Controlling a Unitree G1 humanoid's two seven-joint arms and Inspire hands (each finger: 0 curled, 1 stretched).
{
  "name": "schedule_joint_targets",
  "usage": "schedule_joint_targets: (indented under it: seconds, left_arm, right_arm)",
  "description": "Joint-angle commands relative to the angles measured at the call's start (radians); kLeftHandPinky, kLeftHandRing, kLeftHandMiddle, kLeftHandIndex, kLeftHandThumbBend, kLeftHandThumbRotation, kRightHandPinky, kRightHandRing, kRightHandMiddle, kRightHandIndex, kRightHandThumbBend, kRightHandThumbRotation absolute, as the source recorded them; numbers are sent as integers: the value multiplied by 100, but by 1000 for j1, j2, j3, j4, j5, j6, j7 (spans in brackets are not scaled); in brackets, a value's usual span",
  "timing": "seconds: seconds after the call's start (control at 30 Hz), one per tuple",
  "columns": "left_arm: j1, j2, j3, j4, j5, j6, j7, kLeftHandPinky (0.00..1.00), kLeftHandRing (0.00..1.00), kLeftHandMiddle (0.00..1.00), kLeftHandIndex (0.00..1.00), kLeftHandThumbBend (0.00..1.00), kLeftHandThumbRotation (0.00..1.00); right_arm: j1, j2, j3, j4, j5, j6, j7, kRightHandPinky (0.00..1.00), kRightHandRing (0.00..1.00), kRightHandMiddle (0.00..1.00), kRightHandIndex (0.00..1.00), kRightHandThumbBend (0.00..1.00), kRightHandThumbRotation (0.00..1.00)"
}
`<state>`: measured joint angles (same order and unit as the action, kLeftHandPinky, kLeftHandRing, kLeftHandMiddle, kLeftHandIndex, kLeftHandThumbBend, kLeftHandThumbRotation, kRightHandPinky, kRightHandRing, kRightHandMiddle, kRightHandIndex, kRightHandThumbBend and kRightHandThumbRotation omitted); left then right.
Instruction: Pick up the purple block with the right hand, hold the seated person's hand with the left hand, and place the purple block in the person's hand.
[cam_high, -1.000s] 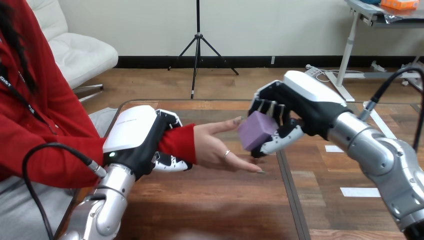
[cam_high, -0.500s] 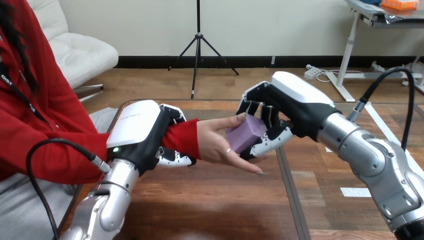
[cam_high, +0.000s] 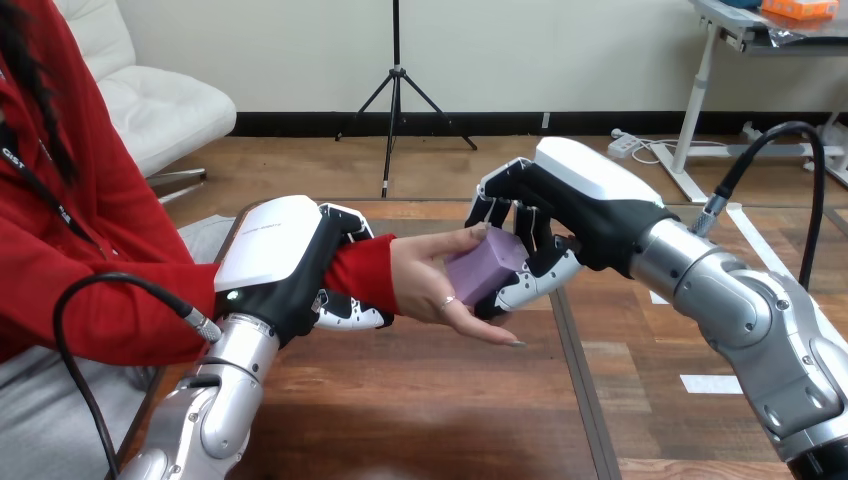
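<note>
The purple block (cam_high: 484, 266) is gripped between the fingers and thumb of my right hand (cam_high: 575, 205), which reaches in from the right above the table's middle. The block rests against the palm of the person's hand (cam_high: 430, 285), which is open with its fingers stretched to the right. My left hand (cam_high: 285, 262) is curled round the person's wrist at the red sleeve (cam_high: 355, 280), with its fingers under and over the cuff.
The wooden table (cam_high: 430, 400) has a dark seam running down its middle right. Three white tape marks (cam_high: 720, 383) lie on the right part of the table. The person's red-sleeved arm comes in from the left edge.
My right hand has carried the purple block leftward, from apart from the person's hand to against their palm. My left hand stays on the wrist, lifted slightly.
</note>
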<state>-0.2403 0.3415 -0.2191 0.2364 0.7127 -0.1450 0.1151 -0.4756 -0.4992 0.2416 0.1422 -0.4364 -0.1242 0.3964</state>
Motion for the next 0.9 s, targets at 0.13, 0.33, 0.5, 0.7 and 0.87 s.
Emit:
schedule_joint_targets:
  seconds: [0.13, 0.33, 0.5, 0.7, 0.87]
  left_arm:
    - [-198, -45, 0, -54, -23, -18, 20, 29, 34, 40, 41, 74, 0]
    - [-197, -45, -4, -41, -21, -25, 27, 30, 35, 41, 42, 74, 0]
    - [-195, -47, -6, -36, -21, -30, 33, 31, 36, 41, 42, 74, 0]
    - [-193, -47, -8, -34, -18, -32, 35, 32, 36, 41, 42, 74, 0]
    - [-192, -48, -9, -35, -15, -31, 34, 32, 37, 41, 42, 74, 0]
  right_arm:
    - [-64, 42, 13, -126, 17, -6, 21, 26, 31, 39, 44, 69, 0]
    - [-63, 43, 11, -129, 24, -20, 21, 25, 30, 38, 44, 69, 0]
    - [-62, 42, 10, -135, 30, -17, 27, 26, 31, 39, 44, 69, 0]
    - [-59, 40, 9, -143, 31, -17, 32, 26, 31, 39, 44, 69, 0]
    - [-57, 38, 8, -145, 32, -13, 37, 26, 31, 39, 44, 69, 0]
